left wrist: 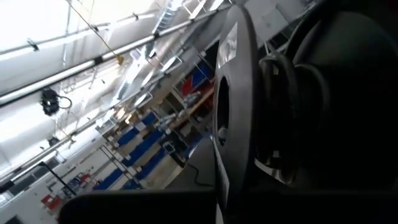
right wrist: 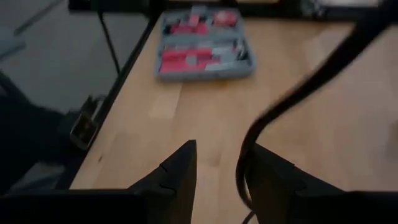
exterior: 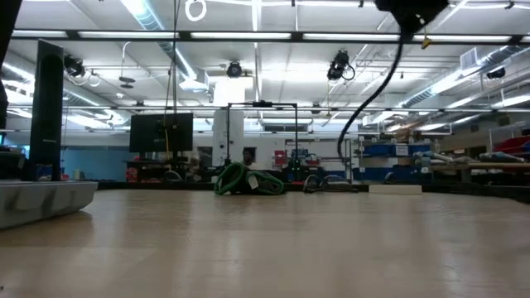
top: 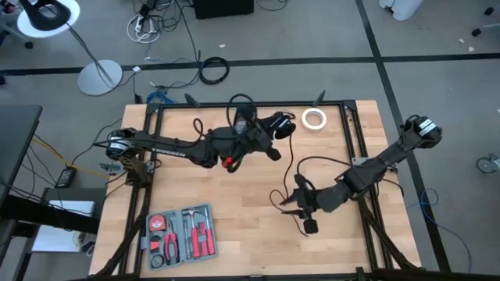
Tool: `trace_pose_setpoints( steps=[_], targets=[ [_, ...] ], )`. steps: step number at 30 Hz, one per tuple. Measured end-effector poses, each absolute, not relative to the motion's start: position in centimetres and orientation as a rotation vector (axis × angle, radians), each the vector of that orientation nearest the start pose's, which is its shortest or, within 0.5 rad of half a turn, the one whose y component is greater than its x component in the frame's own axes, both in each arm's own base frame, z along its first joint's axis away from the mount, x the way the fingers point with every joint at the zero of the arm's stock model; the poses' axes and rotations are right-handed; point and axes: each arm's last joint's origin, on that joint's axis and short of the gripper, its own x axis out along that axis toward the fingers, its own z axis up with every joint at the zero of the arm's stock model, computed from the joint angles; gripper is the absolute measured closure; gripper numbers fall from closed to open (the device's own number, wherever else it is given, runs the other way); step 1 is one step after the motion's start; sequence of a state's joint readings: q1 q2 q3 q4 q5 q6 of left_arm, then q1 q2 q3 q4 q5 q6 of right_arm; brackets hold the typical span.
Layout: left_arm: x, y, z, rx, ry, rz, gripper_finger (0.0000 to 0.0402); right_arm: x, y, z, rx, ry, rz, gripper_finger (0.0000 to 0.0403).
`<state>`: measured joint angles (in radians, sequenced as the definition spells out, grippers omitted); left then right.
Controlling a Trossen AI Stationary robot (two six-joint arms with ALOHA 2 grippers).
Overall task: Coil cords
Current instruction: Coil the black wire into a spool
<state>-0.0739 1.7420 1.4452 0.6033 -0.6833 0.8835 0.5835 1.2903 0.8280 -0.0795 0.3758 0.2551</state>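
Note:
My left gripper (top: 269,131) is at the table's far middle, on a round black cord bundle (top: 279,123). In the left wrist view the bundle (left wrist: 280,118) fills the picture edge-on, a flat disc with cord turns beside it. Its loose tail (top: 312,160) drops away, shows hanging in the low view (exterior: 377,91), and ends above the table. My right gripper (top: 291,197) is part open well above the table's middle right. The tail (right wrist: 298,93) passes between its fingers, close to one fingertip (right wrist: 273,177). I cannot tell whether it touches. My left gripper is shut on the round cord bundle, but the bundle itself fills the wrist view and hides the fingers, so which part it has cannot be told. The bundle is lifted clear of the table, and its tail (exterior: 389,74) hangs slack below it.
A white tape roll (top: 314,119) lies at the far right of the table. A grey tool case (top: 181,232) lies near the front left and also shows in the right wrist view (right wrist: 202,43). A thick black cable ring (top: 213,70) lies on the floor beyond the table.

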Motion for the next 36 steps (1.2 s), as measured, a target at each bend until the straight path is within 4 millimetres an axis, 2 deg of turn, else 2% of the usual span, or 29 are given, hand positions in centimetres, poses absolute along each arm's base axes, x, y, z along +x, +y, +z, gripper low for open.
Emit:
trace_pose_setpoints(
  steps=[4, 14, 22, 28, 33, 36],
  targets=[
    [40.2, -1.6, 38.1, 0.739, -0.043, 0.686, 0.0402, 22.6, 14.7, 24.6, 0.027, 0.578, 0.131, 0.028],
    [39.8, -2.9, 38.9, 0.742, -0.147, 0.658, 0.0402, 19.6, 14.9, 22.7, 0.184, 0.853, -0.026, 0.0282],
    [39.3, -3.5, 40.0, 0.682, -0.322, 0.628, 0.0402, 18.3, 15.2, 21.9, 0.353, 1.056, -0.019, 0.0286],
    [39.0, -4.1, 40.4, 0.668, -0.398, 0.584, 0.0402, 17.0, 14.8, 21.4, 0.403, 1.154, -0.164, 0.0289],
    [39.0, -4.4, 40.5, 0.66, -0.421, 0.561, 0.0402, 16.0, 14.2, 21.1, 0.353, 1.143, -0.308, 0.0289],
    [38.9, -4.4, 40.5, 0.652, -0.418, 0.574, 0.0402, 15.7, 14.4, 21.7, 0.304, 1.044, -0.314, 0.0289]
  ],
)
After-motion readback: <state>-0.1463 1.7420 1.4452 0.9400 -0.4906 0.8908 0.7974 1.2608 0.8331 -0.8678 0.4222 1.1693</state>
